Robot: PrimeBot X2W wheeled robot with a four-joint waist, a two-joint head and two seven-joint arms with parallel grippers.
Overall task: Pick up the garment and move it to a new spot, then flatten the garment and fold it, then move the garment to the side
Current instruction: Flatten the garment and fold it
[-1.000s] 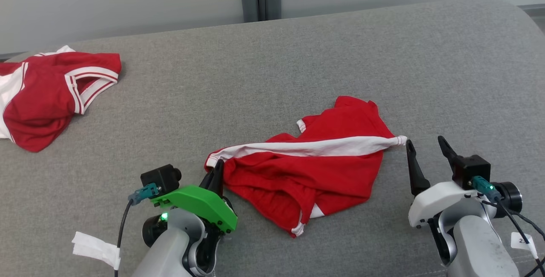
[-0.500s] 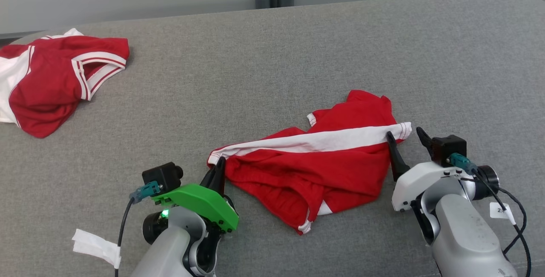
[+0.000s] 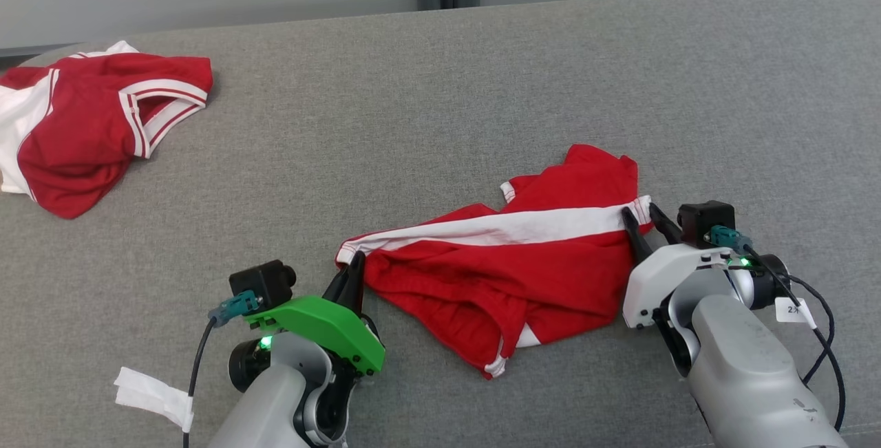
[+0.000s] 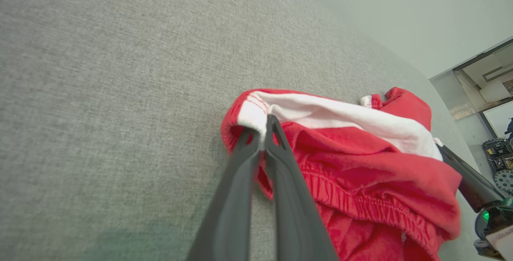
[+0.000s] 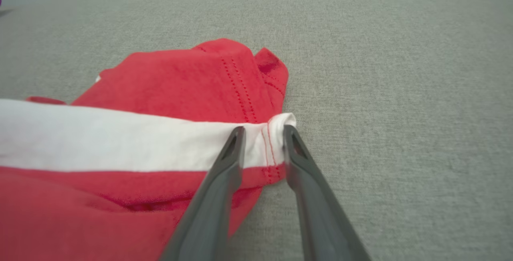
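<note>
- Garment (image 3: 509, 283): red shorts w/ white stripe (image 3: 509, 228), elastic waistband, white trim at leg hems.
- Lies crumpled on grey fabric surface (image 3: 482, 76), centre-right in head view, toward near edge.
- Stripe pulled fairly straight L-to-R across top, rising slightly to the R.
- Red cloth below stripe bunched & folded over; another red flap pokes out beyond stripe at far R.

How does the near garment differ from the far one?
The near garment has the left gripper shut on one corner; the far garment lies untouched. The near garment shows one broad white band; the far garment, thin striped trim. Both are red and white, crumpled.
</note>
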